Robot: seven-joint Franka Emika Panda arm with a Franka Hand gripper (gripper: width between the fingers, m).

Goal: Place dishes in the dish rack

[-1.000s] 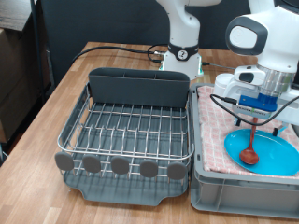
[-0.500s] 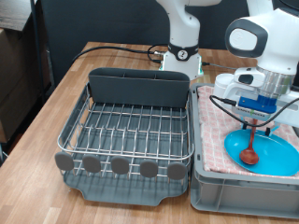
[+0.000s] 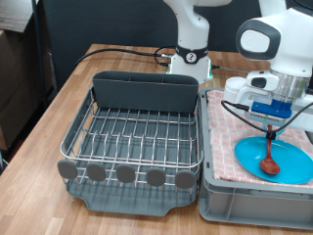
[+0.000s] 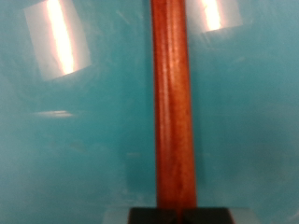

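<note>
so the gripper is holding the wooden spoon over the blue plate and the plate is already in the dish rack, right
Not quite. The gripper does hold the spoon over the plate, but the plate lies in the cloth-lined bin, not the dish rack, as the exterior view shows.

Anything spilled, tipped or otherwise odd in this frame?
Nothing spilled or broken. The one unusual thing: the wooden spoon lies across the blue plate in the cloth-lined bin, its handle at the gripper. The dish rack holds no dishes.
</note>
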